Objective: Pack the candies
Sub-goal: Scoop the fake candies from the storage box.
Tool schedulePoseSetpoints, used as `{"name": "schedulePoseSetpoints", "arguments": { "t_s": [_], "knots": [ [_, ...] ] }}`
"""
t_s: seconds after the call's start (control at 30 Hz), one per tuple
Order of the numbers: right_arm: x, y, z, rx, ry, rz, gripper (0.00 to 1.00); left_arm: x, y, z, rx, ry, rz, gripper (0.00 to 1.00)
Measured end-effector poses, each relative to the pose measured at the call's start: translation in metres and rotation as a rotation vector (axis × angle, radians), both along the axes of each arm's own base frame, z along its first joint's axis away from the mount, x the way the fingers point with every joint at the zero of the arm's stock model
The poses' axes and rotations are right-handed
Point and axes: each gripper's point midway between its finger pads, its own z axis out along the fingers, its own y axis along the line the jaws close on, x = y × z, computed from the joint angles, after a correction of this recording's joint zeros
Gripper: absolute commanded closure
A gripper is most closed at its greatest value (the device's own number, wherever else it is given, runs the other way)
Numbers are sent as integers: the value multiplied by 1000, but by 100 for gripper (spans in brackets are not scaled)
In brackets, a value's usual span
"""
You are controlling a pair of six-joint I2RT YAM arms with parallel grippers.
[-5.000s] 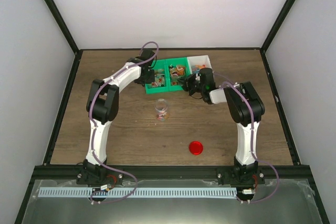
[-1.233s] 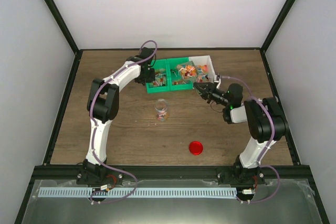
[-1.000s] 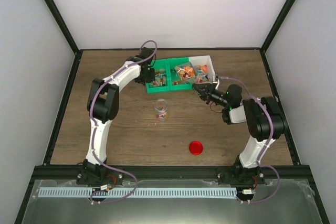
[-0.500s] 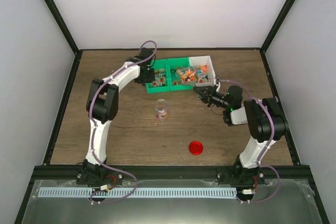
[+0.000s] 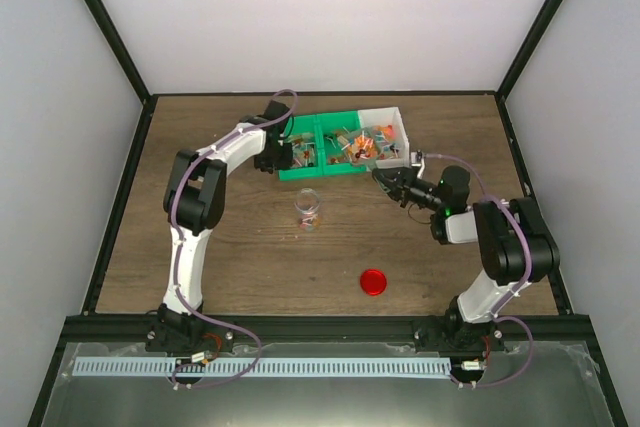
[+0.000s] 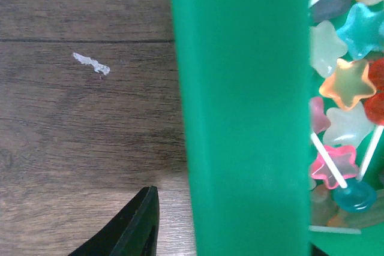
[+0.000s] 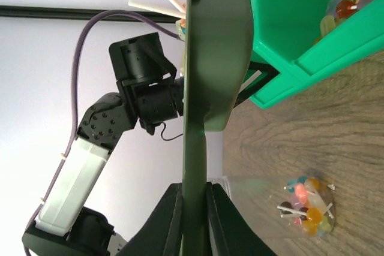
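The candies (image 5: 352, 143) are small colourful sweets, some star-shaped on sticks, lying in a green tray (image 5: 322, 170) with a white bin (image 5: 398, 123) at its right end. Up close the candies (image 6: 343, 91) fill the tray's left compartment. More candies (image 7: 308, 204) sit in a small clear jar (image 5: 308, 209). My left gripper (image 6: 231, 220) straddles the green tray wall (image 6: 246, 112); its visible finger (image 6: 135, 223) stands off the wall, the other is hidden. My right gripper (image 7: 194, 191) is shut on the thin handle of a clear scoop.
A round red lid (image 5: 373, 281) lies on the wooden table (image 5: 230, 247) near the front. The jar stands just in front of the tray. Black frame posts and white walls enclose the table. The left arm (image 7: 120, 118) shows behind the scoop.
My left gripper has opened off the green tray's left wall and moved slightly down. The right arm has swung right and higher, still gripping the scoop. The tray has hardly moved.
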Motion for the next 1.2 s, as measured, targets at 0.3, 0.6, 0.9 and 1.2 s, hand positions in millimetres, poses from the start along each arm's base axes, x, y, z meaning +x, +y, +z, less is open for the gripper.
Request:
{"name": "schedulePoseSetpoints", "arguments": {
  "t_s": [0.3, 0.6, 0.9, 1.2],
  "knots": [
    [-17, -1, -3, 16, 18, 32, 99, -6, 1, -1, 4, 18, -19, 54],
    [-55, 11, 24, -102, -73, 137, 99, -10, 9, 16, 37, 7, -11, 48],
    [-110, 21, 38, -169, -100, 241, 99, -6, 13, 36, 47, -32, 6, 47],
    [-141, 18, 43, -195, -72, 257, 99, -20, 20, 105, -8, -156, 55, 44]
  ]
}}
